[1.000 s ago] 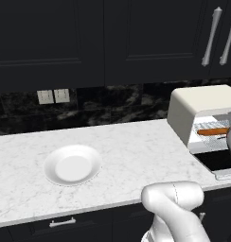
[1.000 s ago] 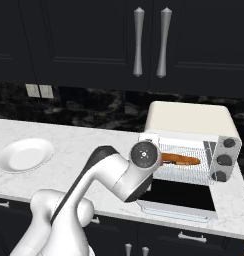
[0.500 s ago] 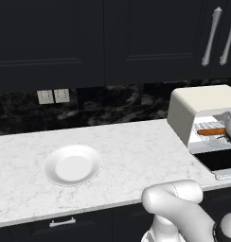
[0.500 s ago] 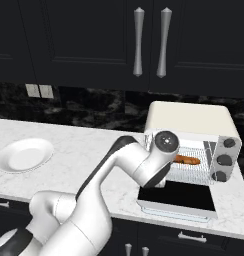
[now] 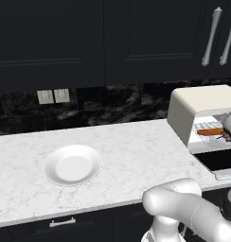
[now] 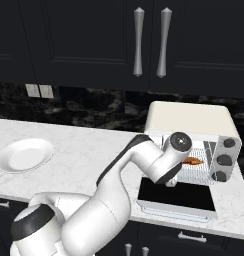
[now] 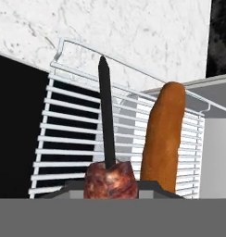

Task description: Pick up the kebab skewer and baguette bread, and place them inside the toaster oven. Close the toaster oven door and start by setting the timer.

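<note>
The open toaster oven door (image 6: 176, 196) lies flat at the near edge of the counter (image 5: 136, 151), dark glass up. Just above it, the gripper (image 7: 110, 187) is closed tight on the kebab skewer (image 7: 107, 139), pinching a meat chunk. The stick points into the toaster oven (image 6: 191, 120) over the wire rack (image 7: 64, 139). The baguette bread (image 7: 163, 134) lies on the rack, just beside the skewer. Far left on the counter sits a white plate (image 5: 72, 164).
</note>
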{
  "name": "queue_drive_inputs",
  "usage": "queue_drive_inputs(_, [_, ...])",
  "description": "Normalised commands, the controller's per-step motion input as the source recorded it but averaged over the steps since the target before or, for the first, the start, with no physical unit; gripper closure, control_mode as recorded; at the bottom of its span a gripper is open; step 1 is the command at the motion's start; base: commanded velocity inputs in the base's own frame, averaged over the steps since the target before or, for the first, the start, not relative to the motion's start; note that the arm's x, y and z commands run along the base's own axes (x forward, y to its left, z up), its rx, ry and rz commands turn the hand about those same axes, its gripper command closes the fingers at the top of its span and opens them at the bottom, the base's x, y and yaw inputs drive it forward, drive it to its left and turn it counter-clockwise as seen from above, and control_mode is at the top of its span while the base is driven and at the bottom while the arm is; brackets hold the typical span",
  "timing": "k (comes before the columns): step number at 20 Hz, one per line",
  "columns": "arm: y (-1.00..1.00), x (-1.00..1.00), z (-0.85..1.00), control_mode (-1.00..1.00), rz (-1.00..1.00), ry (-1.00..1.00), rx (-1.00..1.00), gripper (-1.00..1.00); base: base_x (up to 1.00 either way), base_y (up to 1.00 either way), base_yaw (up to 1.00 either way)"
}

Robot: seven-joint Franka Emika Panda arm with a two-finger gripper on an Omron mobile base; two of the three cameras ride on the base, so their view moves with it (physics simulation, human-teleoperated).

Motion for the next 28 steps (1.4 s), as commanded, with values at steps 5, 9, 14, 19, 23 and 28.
queue_drive_inputs(5, [-0.07, 0.25, -0.16, -1.00, -0.03, 0.04, 0.00, 1.00, 0.00, 0.00, 0.00])
queue_drive_inputs(9, [0.00, 0.17, -0.14, -1.00, -0.05, 0.10, 0.00, 1.00, 0.00, 0.00, 0.00])
queue_drive_inputs(14, [0.00, 0.17, -0.21, -1.00, -0.01, 0.08, 0.00, -1.00, 0.00, 0.00, 0.00])
queue_drive_inputs(19, [0.00, 0.04, -0.03, -1.00, 0.00, 0.02, 0.00, -1.00, 0.00, 0.00, 0.00])
queue_drive_inputs(23, [0.00, 0.00, 0.00, -1.00, 0.00, 0.00, 0.00, -1.00, 0.00, 0.00, 0.00])
queue_drive_inputs(28, [-0.02, -0.15, 0.00, -1.00, -0.06, 0.00, 0.02, -1.00, 0.00, 0.00, 0.00])
